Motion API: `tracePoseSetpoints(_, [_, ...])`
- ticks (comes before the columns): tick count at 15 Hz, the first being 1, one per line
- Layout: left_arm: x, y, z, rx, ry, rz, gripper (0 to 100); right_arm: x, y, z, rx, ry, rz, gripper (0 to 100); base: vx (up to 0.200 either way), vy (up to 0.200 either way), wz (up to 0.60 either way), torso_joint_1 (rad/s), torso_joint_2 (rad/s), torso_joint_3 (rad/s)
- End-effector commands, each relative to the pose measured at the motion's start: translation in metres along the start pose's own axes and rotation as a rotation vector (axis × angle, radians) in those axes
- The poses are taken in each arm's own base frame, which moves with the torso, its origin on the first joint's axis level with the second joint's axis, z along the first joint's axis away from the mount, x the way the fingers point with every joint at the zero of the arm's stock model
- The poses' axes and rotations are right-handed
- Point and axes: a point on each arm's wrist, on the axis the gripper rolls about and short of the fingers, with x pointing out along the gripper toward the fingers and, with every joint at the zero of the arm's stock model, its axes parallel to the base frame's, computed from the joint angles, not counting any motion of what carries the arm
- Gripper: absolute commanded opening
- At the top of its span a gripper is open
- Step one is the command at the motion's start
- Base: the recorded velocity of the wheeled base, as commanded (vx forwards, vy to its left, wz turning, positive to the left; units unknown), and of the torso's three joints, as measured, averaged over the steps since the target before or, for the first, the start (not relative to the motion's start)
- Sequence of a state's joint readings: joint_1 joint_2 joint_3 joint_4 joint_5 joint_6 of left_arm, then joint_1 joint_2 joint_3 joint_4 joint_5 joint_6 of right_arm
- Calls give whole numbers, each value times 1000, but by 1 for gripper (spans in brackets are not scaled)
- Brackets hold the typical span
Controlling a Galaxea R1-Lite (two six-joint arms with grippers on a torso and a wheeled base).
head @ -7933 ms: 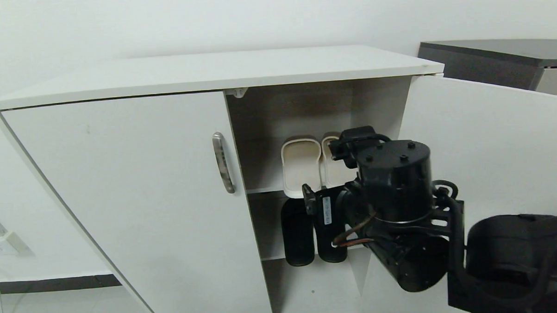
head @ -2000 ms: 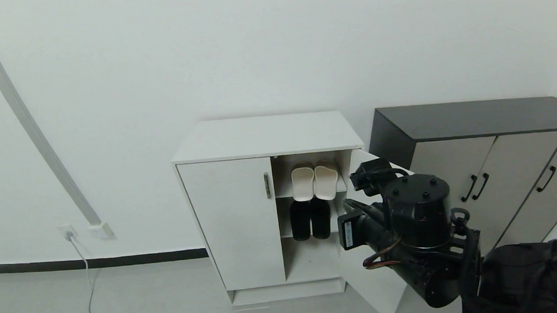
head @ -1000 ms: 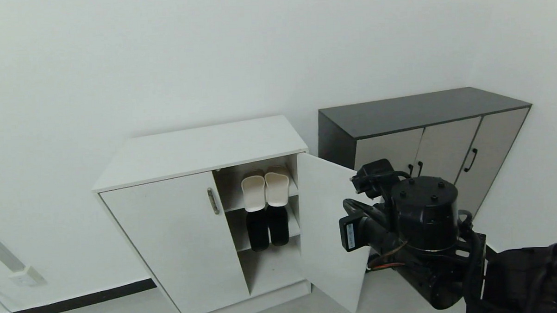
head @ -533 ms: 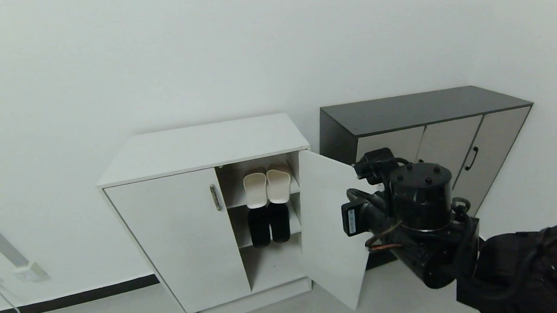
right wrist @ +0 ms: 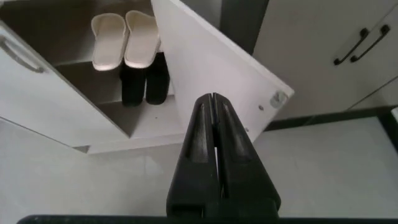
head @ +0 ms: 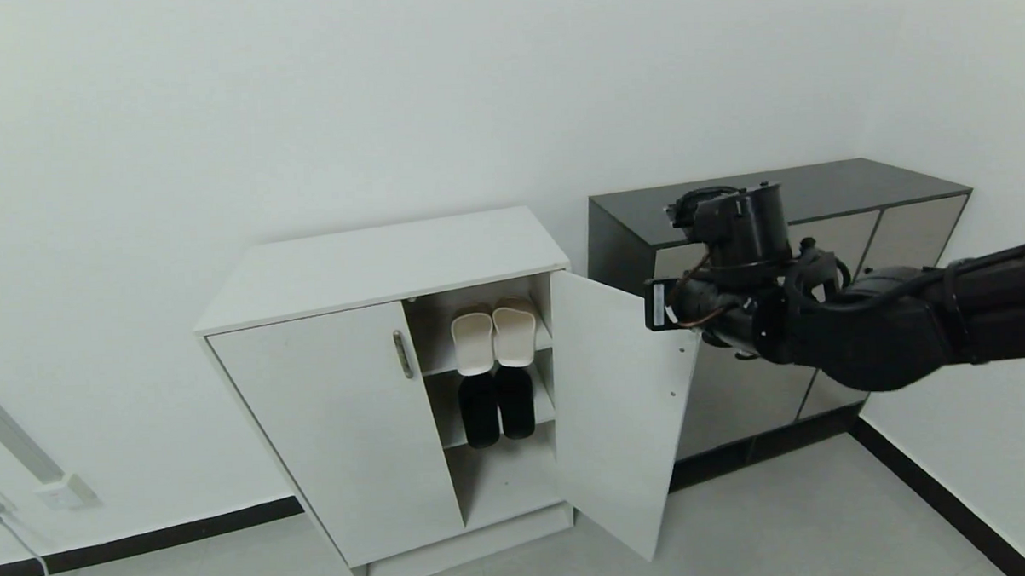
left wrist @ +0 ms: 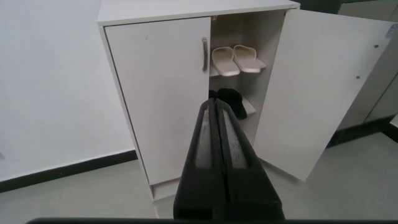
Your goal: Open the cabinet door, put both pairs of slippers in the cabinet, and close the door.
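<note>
White cabinet door (head: 623, 403) open; cream slippers (head: 493, 335), black slippers (head: 498, 412) shelved behind it. Left fingers (left wrist: 204, 130), right fingers (right wrist: 202, 124) clenched, empty. Risk: right push glances off door edge, leaving it ajar.

Right gripper (right wrist: 214, 106): fingers pressed together, nothing between them, near the door.
Cabinet door (right wrist: 205, 59): swung open.
White slippers (right wrist: 124, 38): side by side on the upper shelf (right wrist: 68, 43).
Black slippers (right wrist: 144, 82): on the lower shelf (right wrist: 93, 87).

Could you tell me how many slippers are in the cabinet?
4: two white slippers on the upper shelf, two black slippers on the shelf below; the closed door could hide more.
</note>
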State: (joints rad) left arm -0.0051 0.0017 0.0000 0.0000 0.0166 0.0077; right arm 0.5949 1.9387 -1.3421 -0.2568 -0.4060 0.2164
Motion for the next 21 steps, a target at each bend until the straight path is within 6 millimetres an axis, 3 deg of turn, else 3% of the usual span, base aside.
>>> tracePoseSetpoints(1, [0,0,0,0,0,2,0,38,-18,9,36,11,-51,0,0,0,0,0,0,0])
tracePoseSetpoints(5, [0,0,0,0,0,4,0,83,-37,1,51,18,-107,0,0,0,0,0,0,0])
tracePoseSetpoints(8, [0,0,0,-2,0,2,0,97,-47,-8,54,48,-109,0,0,0,0,0,0,0])
tracePoseSetpoints(13, [0,0,0,-2,0,4,0,108,-52,-22,48,77,-125,0,0,0,0,0,0,0])
tracePoseSetpoints(21, [0,0,0,-2,0,4,0,109,-52,-24,39,87,-128,0,0,0,0,0,0,0])
